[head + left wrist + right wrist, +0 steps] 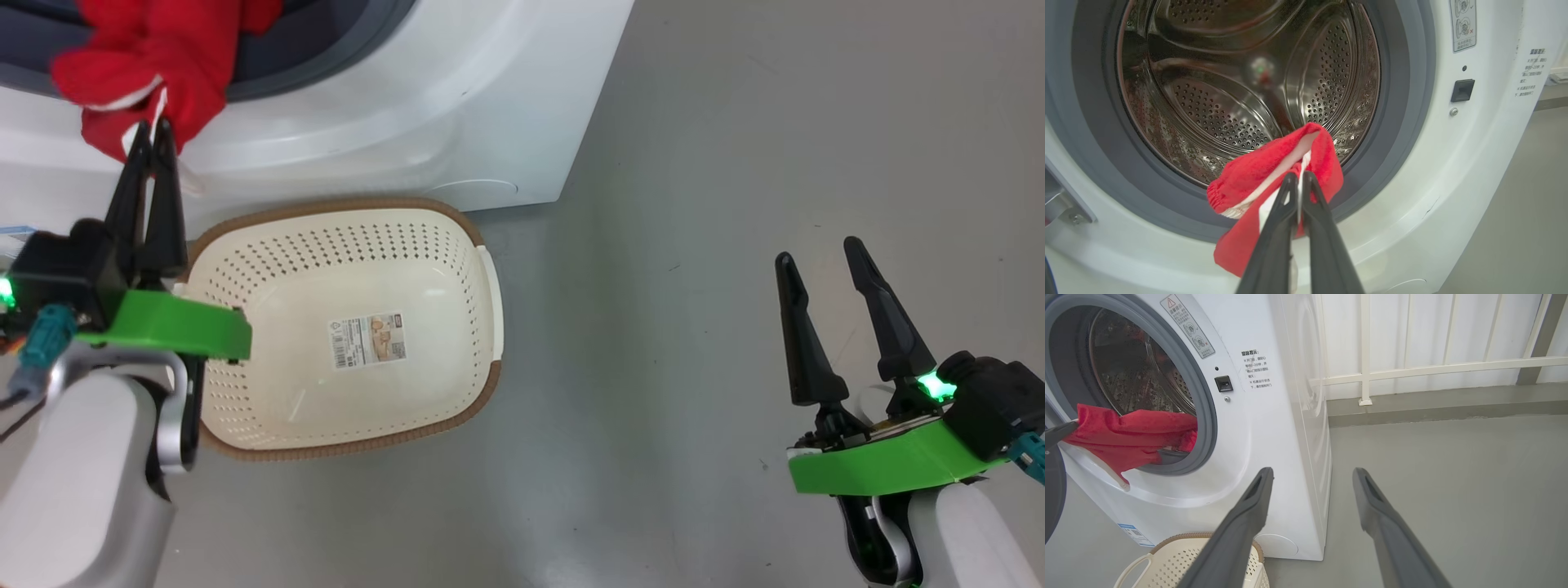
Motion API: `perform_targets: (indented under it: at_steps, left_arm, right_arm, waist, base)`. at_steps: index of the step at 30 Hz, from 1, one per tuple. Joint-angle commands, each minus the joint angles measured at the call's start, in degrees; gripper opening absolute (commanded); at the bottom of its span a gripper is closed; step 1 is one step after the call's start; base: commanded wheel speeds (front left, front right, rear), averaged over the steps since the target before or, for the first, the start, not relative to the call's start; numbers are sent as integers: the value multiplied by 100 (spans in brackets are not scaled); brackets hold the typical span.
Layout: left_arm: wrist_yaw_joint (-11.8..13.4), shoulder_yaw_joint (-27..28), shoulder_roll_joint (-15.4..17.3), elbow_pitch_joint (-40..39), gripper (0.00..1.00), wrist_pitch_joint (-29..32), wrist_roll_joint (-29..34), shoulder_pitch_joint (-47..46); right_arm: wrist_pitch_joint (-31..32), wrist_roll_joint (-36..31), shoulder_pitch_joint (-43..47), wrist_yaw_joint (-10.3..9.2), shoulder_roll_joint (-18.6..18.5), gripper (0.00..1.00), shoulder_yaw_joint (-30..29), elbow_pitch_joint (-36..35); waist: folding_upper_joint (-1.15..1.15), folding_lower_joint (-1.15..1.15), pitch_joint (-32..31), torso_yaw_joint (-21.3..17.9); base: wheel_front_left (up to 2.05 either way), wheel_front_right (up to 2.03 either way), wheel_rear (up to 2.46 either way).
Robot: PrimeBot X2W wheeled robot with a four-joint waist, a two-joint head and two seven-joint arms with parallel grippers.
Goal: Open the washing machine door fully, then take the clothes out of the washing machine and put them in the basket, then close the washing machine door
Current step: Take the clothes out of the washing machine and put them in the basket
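Red clothes, white trim; cream perforated basket, brown rim; white washing machine.

A plain grey floor is seen, marked by a few small dark specks. Along its far edge a low grey ledge is set below a white wall. A white horizontal rail is fixed across the wall, beside a dark post.

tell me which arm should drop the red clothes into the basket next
Left. The left gripper is shut on the clothes at the washing machine mouth, close to the basket. The right gripper hangs open over the floor.
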Motion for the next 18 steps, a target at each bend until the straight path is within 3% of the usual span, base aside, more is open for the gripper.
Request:
perform_targets:
  at_steps: [1,18]
  left_arm:
    - [83,161,244,-236,0,11,-6,89]
    - [470,7,149,-1678,0,253,-45,1206]
  right_arm:
    - [-36,-80,46,35,-56,100,81,-154]
    - [-36,-104,121,35,-56,100,-94,-187]
  waist:
    - [0,0,2,7]
    - [0,0,-285,167]
  base:
    - [0,0,0]
    - [0,0,0]
